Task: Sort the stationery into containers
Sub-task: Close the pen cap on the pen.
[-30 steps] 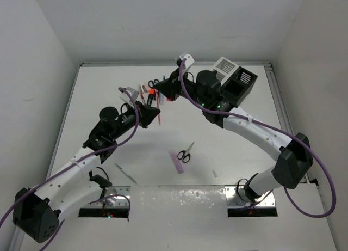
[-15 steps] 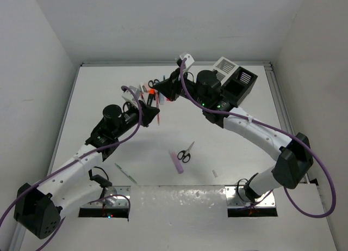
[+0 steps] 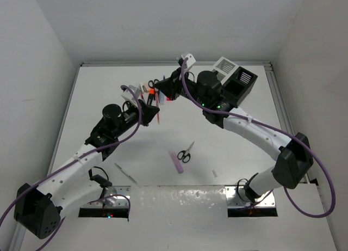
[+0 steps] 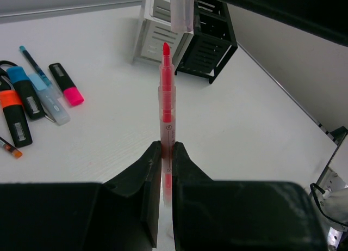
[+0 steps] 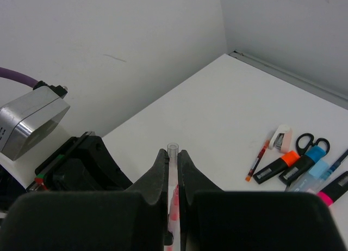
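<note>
My left gripper (image 4: 167,147) is shut on an uncapped red pen (image 4: 166,93), tip pointing away. My right gripper (image 5: 173,153) is shut on the pen's clear cap (image 5: 173,148), held just beyond the pen tip; the cap shows at the top of the left wrist view (image 4: 181,11). In the top view both grippers meet in the air at the far centre-left, left (image 3: 149,112) and right (image 3: 161,87). The white container (image 3: 225,66) and black container (image 3: 242,82) stand together at the far right. Orange, blue and pink markers (image 4: 32,98) lie on the table.
A pair of black-handled scissors (image 3: 186,152) and a lilac bar (image 3: 176,161) lie mid-table. A thin pen (image 3: 125,173) lies near left and a tiny white piece (image 3: 214,173) near right. Another pair of scissors (image 5: 310,142) lies by the markers.
My left gripper has barely moved and still holds the red pen. The right gripper has barely moved.
</note>
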